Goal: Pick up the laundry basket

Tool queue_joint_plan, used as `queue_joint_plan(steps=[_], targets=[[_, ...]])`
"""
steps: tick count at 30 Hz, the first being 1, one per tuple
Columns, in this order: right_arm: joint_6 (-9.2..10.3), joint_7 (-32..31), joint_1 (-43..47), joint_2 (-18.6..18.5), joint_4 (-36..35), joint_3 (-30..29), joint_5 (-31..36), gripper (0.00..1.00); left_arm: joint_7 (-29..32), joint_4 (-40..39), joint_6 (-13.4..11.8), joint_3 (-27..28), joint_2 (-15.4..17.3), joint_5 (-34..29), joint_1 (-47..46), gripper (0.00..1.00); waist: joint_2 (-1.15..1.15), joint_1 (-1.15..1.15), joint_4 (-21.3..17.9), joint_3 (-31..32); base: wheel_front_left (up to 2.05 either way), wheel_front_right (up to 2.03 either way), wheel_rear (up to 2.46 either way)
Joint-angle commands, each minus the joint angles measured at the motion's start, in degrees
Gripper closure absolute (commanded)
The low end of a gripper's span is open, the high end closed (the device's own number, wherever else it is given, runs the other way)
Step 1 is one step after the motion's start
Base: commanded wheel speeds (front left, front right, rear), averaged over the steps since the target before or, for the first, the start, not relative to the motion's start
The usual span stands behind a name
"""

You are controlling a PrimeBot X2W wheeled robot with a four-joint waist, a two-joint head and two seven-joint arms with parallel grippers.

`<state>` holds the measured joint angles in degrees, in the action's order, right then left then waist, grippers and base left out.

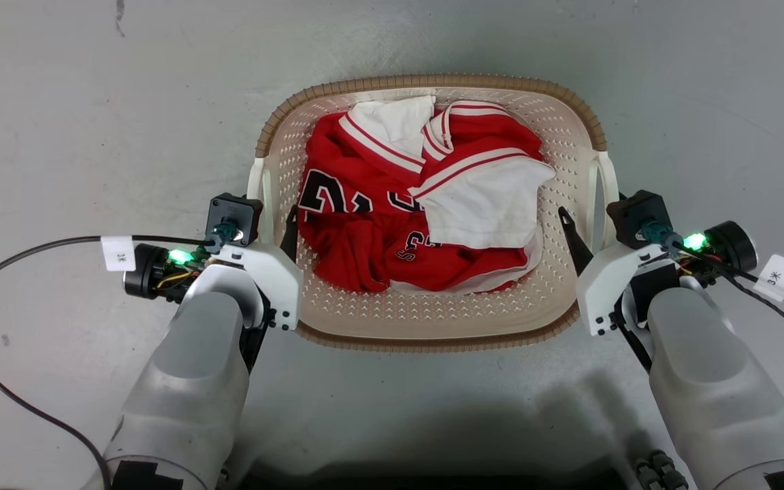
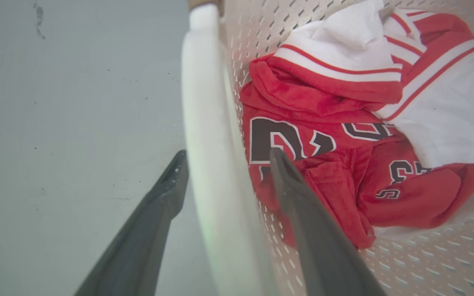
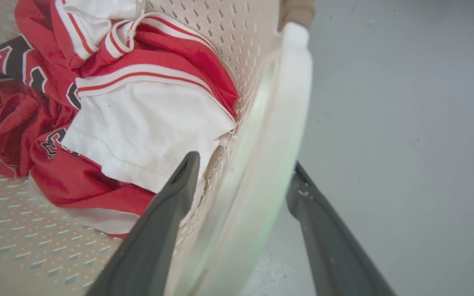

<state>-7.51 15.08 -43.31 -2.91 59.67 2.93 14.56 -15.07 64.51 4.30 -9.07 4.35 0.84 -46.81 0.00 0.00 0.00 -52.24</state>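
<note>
The laundry basket (image 1: 426, 318) stands on the grey floor (image 1: 92, 102) between the two grippers, with one short side at each of them. The left gripper (image 2: 228, 158) is released: its two dark fingers are spread, and the white left handle (image 2: 208, 123) of the basket passes between them. The outer finger (image 2: 150, 222) is on the floor side and its tip is right at the edge of the handle; whether it really touches, I cannot tell. The inner finger (image 2: 311, 230) is inside the basket, and a strip of perforated wall shows between it and the handle, so there is no grasp. The right gripper (image 3: 245, 162) is also spread and not clenched, with the white right handle (image 3: 286, 102) between its fingers. Its inner finger (image 3: 159, 230) is inside the basket, a little apart from the wall, and its outer finger (image 3: 327, 238) is on the floor side, partly hidden behind the handle. Just beyond both inner fingers lies a crumpled red jersey (image 1: 365, 231) with dark numbers and white stripes, and a white garment (image 1: 487, 204) lies on top of it, nearer to the right gripper. A green light (image 1: 177, 256) shines on the left wrist, and another green lamp (image 1: 693, 241) shines on the right wrist.
</note>
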Motion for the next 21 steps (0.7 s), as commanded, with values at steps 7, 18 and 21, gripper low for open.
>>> queue_joint_plan(steps=[7,18,21], targets=[[0.03,0.16,-1.03,-0.45,0.73,0.09,-0.29,1.0,-0.17,1.95,-0.15,-0.73,0.14,0.68,-1.11,1.0,0.0,0.0,0.35,0.91,0.0,0.0,0.0],[0.04,0.12,1.13,-0.39,5.49,1.08,-0.96,1.0,-0.16,2.98,-0.4,-1.29,-0.36,1.96,2.79,1.0,0.0,0.0,0.69,7.56,0.0,0.0,0.0],[0.04,0.11,1.77,-0.41,7.3,1.43,-1.21,1.0,-0.16,3.63,-0.15,-1.42,-0.4,2.31,4.37,1.0,0.0,0.0,0.76,10.36,0.0,0.0,0.0]])
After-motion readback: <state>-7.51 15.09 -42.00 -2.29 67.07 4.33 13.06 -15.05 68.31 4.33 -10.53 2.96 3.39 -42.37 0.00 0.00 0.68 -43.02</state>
